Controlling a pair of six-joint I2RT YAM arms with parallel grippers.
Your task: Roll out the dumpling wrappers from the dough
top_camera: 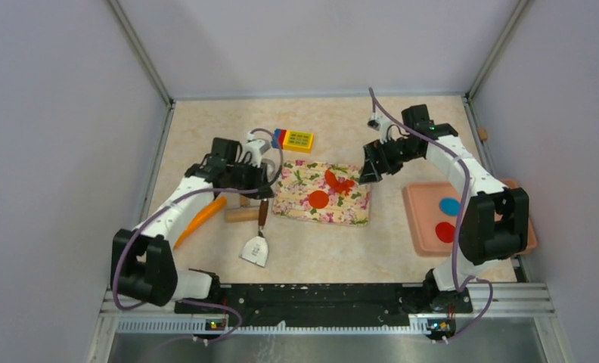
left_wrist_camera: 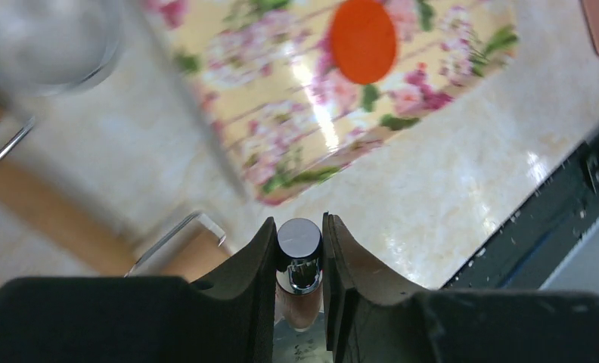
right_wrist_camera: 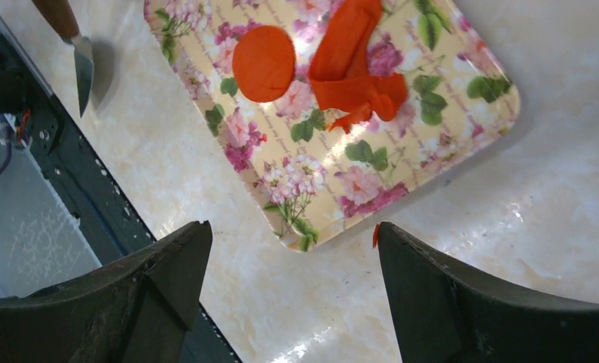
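The flowered tray in the middle of the table carries 1 irregular lump of red-orange dough at its far side and 1 flat round dumpling wrapper nearer its middle, close together. The pink tray to the right holds 2 discs, well apart from the dough: 1 blue disc and 1 red disc. Left of the flowered tray lie 1 wooden rolling pin, 1 orange carrot toy and 1 scraper with a brown handle and a metal blade. 1 toy block in yellow, blue and red sits beyond the tray; the marks on its yellow face are too small to read. The left gripper has its jaws drawn in tight on the metal-capped end of the scraper's handle, both fingers pressing the cap. The right gripper hangs over the table by the flowered tray's right edge, jaws spread wide and holding nothing; 1 tiny red fleck clings to a fingertip.
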